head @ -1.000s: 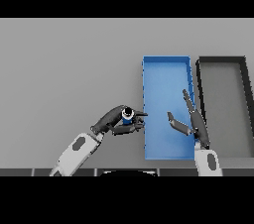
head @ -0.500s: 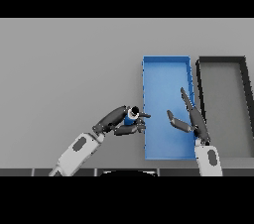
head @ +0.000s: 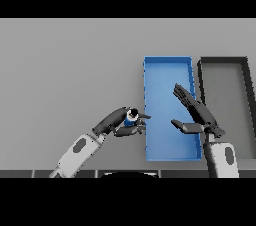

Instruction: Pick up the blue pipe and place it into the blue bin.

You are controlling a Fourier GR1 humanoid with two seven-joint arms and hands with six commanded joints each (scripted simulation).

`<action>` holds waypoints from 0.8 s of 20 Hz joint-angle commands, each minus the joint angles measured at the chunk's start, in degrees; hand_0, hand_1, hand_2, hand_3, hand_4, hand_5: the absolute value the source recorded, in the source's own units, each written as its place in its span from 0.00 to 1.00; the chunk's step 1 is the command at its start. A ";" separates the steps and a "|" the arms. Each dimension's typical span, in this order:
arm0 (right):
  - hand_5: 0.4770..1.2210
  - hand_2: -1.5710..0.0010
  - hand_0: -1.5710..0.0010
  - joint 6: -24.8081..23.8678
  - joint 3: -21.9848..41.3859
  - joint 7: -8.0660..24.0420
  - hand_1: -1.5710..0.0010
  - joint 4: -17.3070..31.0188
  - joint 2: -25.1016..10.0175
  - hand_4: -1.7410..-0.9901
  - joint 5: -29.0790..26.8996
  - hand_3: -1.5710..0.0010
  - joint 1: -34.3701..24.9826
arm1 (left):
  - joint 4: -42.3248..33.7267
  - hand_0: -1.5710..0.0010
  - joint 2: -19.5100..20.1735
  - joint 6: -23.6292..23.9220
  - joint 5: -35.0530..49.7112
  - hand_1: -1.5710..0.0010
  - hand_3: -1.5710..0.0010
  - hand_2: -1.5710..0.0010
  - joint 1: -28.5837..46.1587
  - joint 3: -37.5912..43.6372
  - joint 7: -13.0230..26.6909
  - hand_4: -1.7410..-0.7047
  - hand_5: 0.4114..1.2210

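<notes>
Left hand [head: 117, 122] is curled round the blue pipe [head: 131, 118], held just beside the blue bin [head: 167, 152]'s left wall; it's best carried well over the rim before being released. Right hand [head: 197, 115] is kept open over the bin.

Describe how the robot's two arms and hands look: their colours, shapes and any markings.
Both arms are white, rounded shells, each with a dark grey oval patch on the forearm. The left hand and the right hand are dark grey to black, with slender segmented fingers and a thumb. No cables or sleeves are visible.
</notes>
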 commanded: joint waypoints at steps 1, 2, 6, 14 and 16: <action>0.05 1.00 1.00 1.71 0.52 2.46 1.00 -1.08 -1.43 0.57 -2.95 1.00 -1.92 | 0.55 0.00 -0.22 0.00 -0.46 0.00 0.08 0.00 -0.40 -0.10 0.02 0.01 1.00; 0.04 1.00 1.00 2.76 0.96 4.82 1.00 -1.94 -2.74 0.55 -5.47 1.00 -3.76 | 0.83 0.00 -0.19 -0.17 -0.54 0.00 0.08 0.00 -0.95 0.18 -0.23 0.01 1.00; 0.03 1.00 1.00 6.53 5.25 10.11 1.00 -6.07 -5.29 0.53 -10.98 1.00 -10.39 | 0.83 0.00 0.05 -0.08 -1.60 0.00 0.08 0.00 -0.71 -0.15 0.07 0.01 1.00; 0.03 1.00 1.00 9.17 11.82 14.66 1.00 -5.62 -2.90 0.60 -9.81 1.00 -21.05 | 1.23 0.00 -0.05 -1.81 -1.00 0.00 0.06 0.00 -0.94 0.32 -1.40 0.07 1.00; 0.05 1.00 1.00 10.20 13.44 15.23 1.00 -4.21 -1.40 0.65 -8.50 1.00 -23.39 | 0.48 0.00 0.05 -2.49 -0.63 0.00 0.04 0.00 -0.48 0.16 -2.41 0.14 1.00</action>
